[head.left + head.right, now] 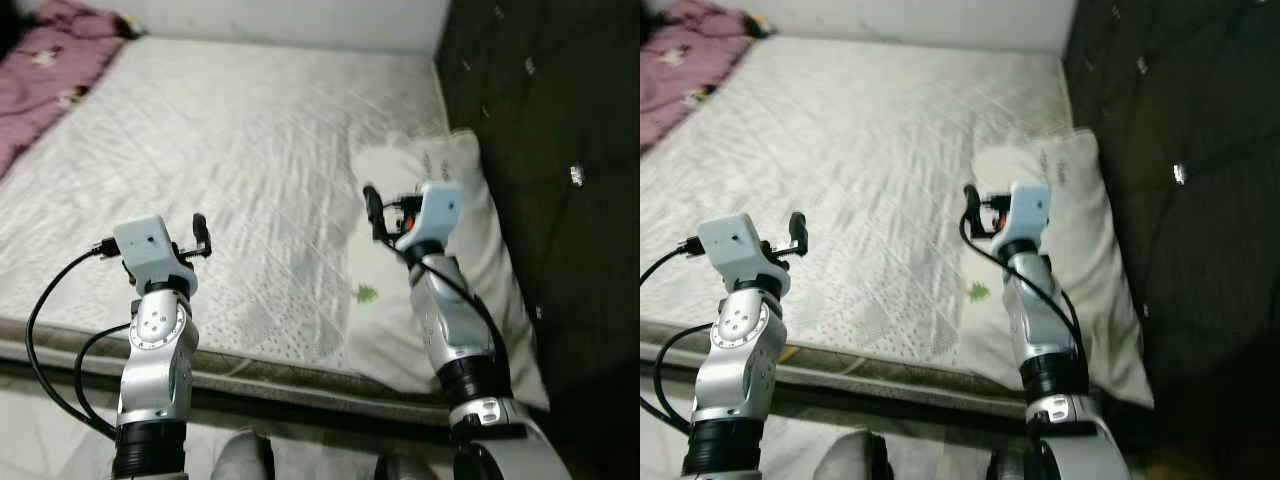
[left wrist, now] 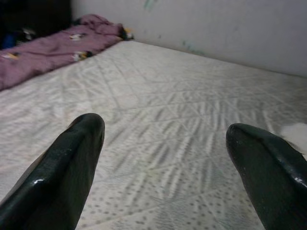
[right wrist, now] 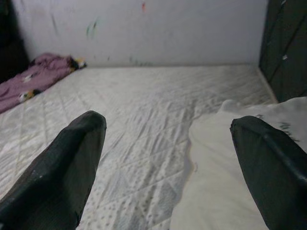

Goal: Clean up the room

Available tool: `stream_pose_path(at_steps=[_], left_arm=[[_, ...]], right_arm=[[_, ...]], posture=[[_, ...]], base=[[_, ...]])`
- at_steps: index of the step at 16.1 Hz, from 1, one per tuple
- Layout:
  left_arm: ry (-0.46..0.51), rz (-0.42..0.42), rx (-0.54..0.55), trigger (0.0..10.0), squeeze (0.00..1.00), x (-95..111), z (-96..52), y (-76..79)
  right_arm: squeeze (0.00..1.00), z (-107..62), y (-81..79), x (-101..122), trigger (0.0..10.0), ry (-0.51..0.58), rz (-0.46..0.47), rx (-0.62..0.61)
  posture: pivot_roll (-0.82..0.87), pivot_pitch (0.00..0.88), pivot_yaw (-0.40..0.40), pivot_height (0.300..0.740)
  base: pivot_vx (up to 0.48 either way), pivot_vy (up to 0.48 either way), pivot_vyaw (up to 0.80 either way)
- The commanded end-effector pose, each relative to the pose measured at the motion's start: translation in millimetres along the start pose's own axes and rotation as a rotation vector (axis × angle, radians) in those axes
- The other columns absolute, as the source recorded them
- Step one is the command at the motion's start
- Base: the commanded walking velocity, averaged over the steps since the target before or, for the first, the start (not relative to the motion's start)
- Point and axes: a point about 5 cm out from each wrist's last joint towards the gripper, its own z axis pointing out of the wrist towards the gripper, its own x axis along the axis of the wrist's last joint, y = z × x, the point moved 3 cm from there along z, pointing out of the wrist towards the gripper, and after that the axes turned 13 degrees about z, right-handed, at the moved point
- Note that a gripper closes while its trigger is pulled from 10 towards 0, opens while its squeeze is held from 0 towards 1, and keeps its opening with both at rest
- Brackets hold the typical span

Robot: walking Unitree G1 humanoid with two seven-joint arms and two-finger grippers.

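White pillow (image 1: pixel 440 260) lies on the bed (image 1: pixel 230 150) by the headboard (image 1: pixel 550 150); right hand (image 1: pixel 375 215) hovers over it, left hand (image 1: pixel 200 236) above the mattress; both open, empty; likely approach step; next, lower and grip the pillow.

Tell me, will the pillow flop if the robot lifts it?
Probably yes. The pillow looks soft and wrinkled, so it would likely sag. It seems light for its size. Its smooth cloth might slip from the right gripper.
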Motion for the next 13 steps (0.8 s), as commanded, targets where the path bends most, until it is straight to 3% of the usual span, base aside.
stream_pose_path(at_steps=[1, 5, 7, 12, 13], left_arm=[[-0.025, 0.020, -0.016, 10.0, 0.00, -10, -3.7, 4.1], [-0.021, 0.010, -0.116, 10.0, 0.00, -13, -7.4, 21.9], [-0.038, 0.047, -0.107, 10.0, 0.00, -19, -7.4, 21.6], [-0.052, 0.028, -0.121, 10.0, 0.00, -28, -16.2, 19.8], [-0.049, 0.019, -0.121, 10.0, 0.00, -27, -16.7, 20.6]], right_arm=[[0.00, -4.7, 2.8, -7, 10.0, -0.030, -0.006, -0.009], [0.00, -16.5, 16.7, -20, 10.0, -0.074, -0.010, -0.051], [0.00, -20.1, 18.1, -23, 10.0, -0.080, -0.006, -0.058], [0.00, -25.4, 26.9, -34, 10.0, -0.135, -0.032, -0.099], [0.00, -25.9, 26.8, -38, 10.0, -0.151, -0.035, -0.094]], posture=[[0.01, 0.000, 0.009, 0.740], [0.00, 0.000, 0.016, 0.740], [-0.01, 0.000, 0.016, 0.740], [0.03, 0.000, -0.015, 0.740], [0.03, 0.000, -0.017, 0.740]], base=[[0.000, 0.000, 0.00], [0.000, 0.000, 0.00], [0.000, 0.000, 0.00], [0.000, 0.000, 0.00], [0.000, 0.000, -0.80]])
